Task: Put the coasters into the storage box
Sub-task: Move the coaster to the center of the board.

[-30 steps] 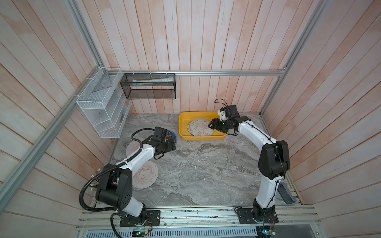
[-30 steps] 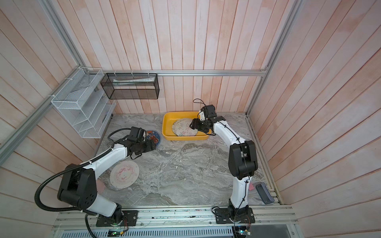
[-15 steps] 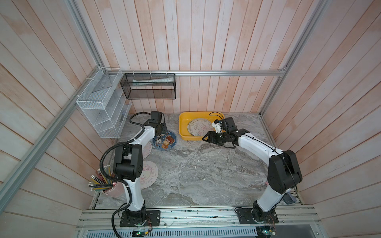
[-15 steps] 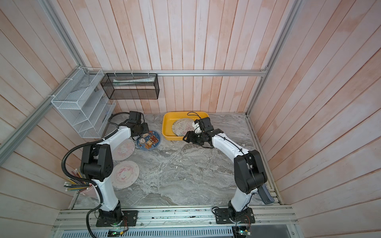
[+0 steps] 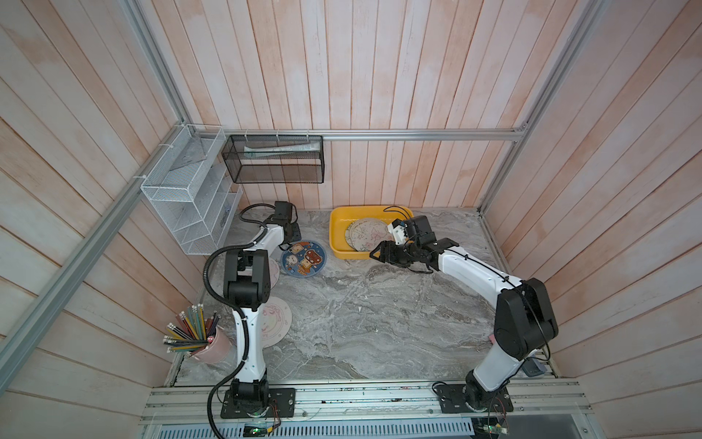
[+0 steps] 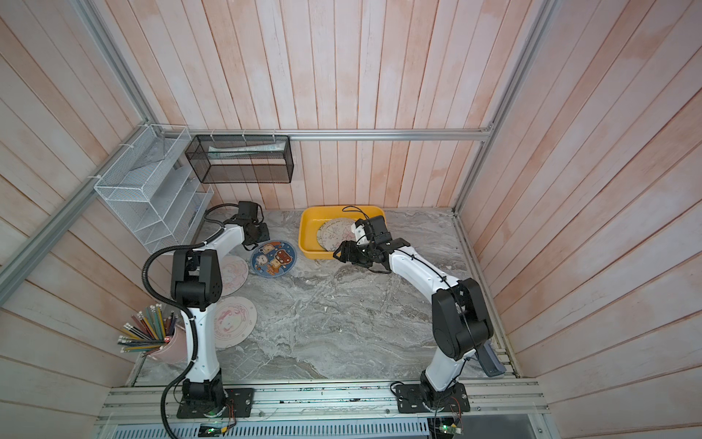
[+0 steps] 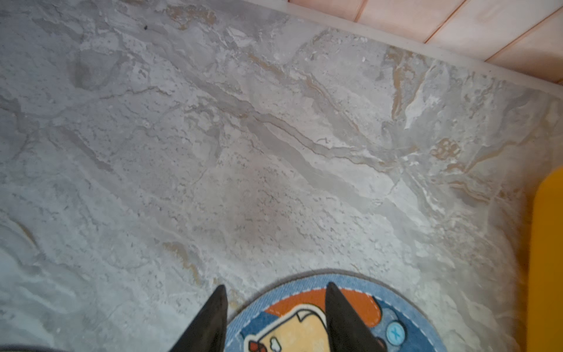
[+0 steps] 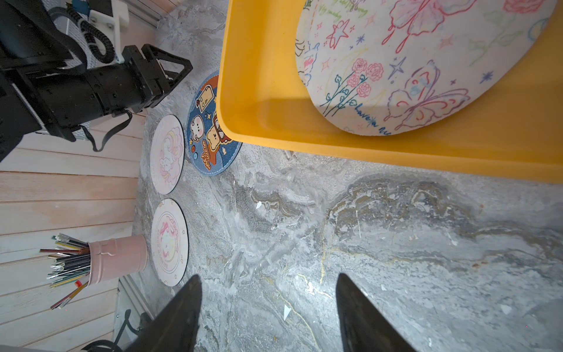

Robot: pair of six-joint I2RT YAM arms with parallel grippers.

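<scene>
left gripper (image 7: 276, 286): jaws partway apart, straddling the rim of the blue coaster (image 5: 304, 259). One fingertip (image 7: 338, 314) is over the print, the other is on the bare marble top (image 7: 274, 137) outside it. The gap is too wide to be a clamp on something this thin, so nothing is gripped.

right gripper (image 8: 268, 277): jaws wide, empty, hanging over the marble just in front of the storage box (image 5: 336, 232).

Handling, my read: the coaster is a thin, light, fabric-faced disc, probably a bit floppy, not fragile. It lies dead flat with no lip to get under, so the rim is the only hold. Pinch there and expect the far side to droop or drag, and a shallow bite may slip.

Where things are:
- The blue coaster sits just beside the box's left wall, not touching in both top views.
- A floral coaster (image 8: 411, 67) is already in the box.
- Two cream coasters (image 6: 233, 321) are on the table nearer the left base, one partly under the arm's elbow.

Edges and room:
- The box rim is flared and raised, so the disc must clear it and then go down flat.
- The route is short.
- The centre of the table is bare.
- The left side is tight, with the wire rack (image 5: 190, 205) and back wall close behind the wrist and the pencil cup (image 5: 211, 344) at the near corner.
- The right gripper near the box is a clash risk.
</scene>
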